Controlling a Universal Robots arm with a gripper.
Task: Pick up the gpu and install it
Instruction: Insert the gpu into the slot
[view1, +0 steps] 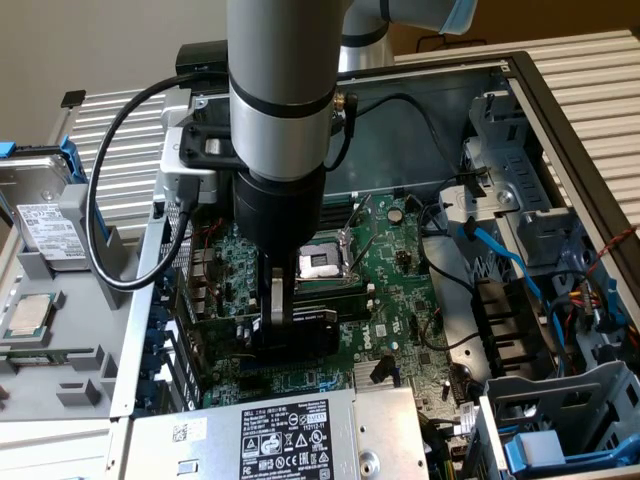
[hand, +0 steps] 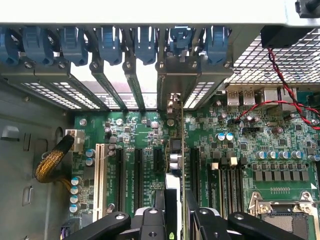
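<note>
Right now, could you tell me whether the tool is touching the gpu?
Touching. In the exterior view the tool grips the gpu above the motherboard; in the wrist view the card's edge runs down between its fingers.

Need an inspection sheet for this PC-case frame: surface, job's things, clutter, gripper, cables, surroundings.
Surface: green motherboard inside the open case, CPU socket bare.
Job's things: gpu held on edge, low over the expansion slots; seating can't be judged.
Clutter: nothing seen.
Gripper: gripper shut on the gpu.
Cables: black arm cable looping outside the case; blue cable by the drive cage.
Surroundings: hard drive and loose processor at the exterior view's left.
</note>
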